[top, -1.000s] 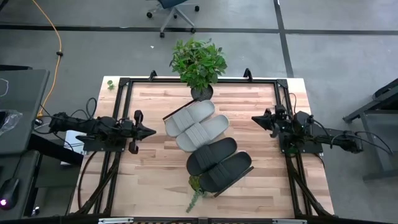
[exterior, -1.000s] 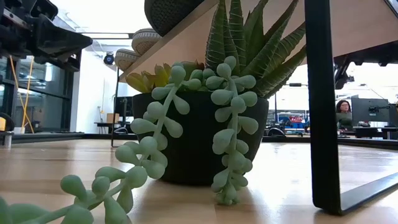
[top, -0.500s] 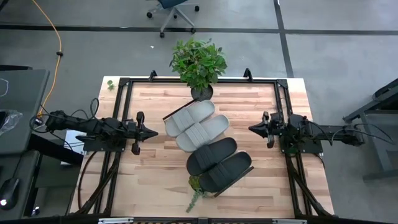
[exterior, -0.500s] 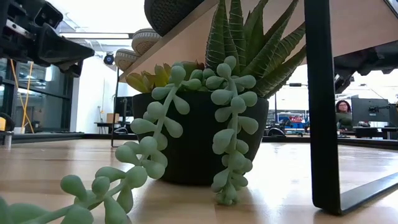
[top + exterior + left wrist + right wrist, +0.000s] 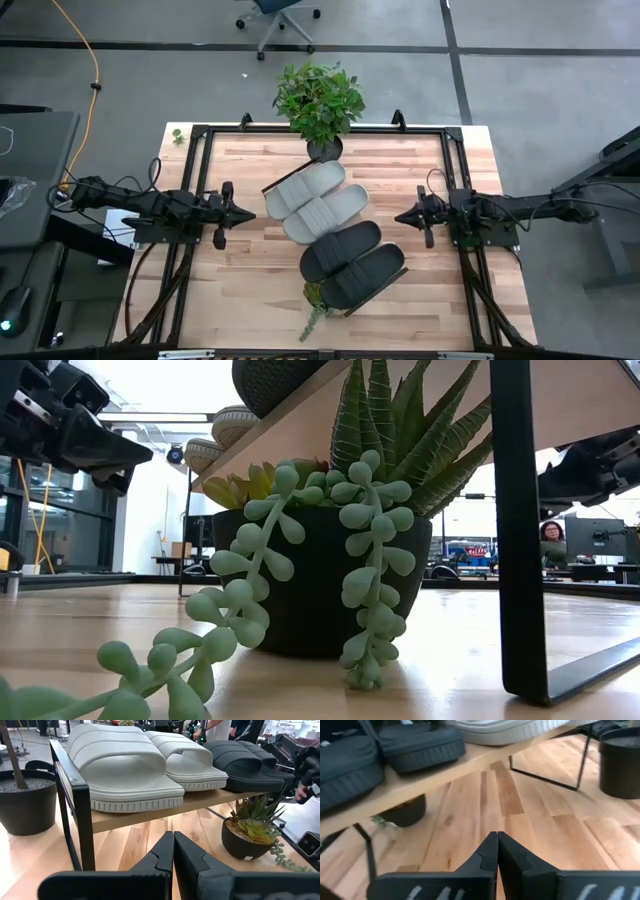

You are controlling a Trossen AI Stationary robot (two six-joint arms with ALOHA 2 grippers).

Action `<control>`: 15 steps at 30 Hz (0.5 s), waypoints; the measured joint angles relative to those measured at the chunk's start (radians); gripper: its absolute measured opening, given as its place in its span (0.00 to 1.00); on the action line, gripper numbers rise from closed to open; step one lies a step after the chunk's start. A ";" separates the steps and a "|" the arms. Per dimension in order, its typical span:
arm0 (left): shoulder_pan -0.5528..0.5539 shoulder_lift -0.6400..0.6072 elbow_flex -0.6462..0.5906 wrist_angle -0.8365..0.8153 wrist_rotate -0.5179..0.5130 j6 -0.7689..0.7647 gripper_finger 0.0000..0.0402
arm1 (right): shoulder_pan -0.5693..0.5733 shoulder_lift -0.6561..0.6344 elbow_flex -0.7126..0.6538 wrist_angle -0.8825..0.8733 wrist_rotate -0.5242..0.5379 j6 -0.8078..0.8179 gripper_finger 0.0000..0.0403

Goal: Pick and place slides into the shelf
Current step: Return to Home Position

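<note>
Light wood filled the overhead picture: a slatted desk (image 5: 250, 290) in the middle of the frame, seen straight from above. We saw the shelf (image 5: 150, 814) running on a slant across the centre, from upper left to lower right, its pale board carried on thin dark metal legs. All four slides lay side by side on that board. The two grey slides (image 5: 305, 187) sat at the upper-left end, touching each other. The two black slides (image 5: 342, 250) sat at the lower-right end, just beside the grey pair.

The left tool (image 5: 246, 212) hung at the left centre of the frame, pointing towards the grey slides but apart from them. Its fingers were pressed together and gripped nothing. The right tool (image 5: 401, 216) hung at the right centre, pointing towards the shelf and apart from it, its fingers likewise closed and empty.

A leafy potted plant (image 5: 318, 100) stood at the top centre, near the shelf's upper end. A trailing succulent in a dark pot (image 5: 320, 590) stood at the lower centre, partly under the board.
</note>
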 joint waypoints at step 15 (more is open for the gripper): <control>0.000 0.000 0.000 -0.015 0.109 0.052 0.00 | -0.001 0.003 0.000 -0.004 0.048 -0.061 0.00</control>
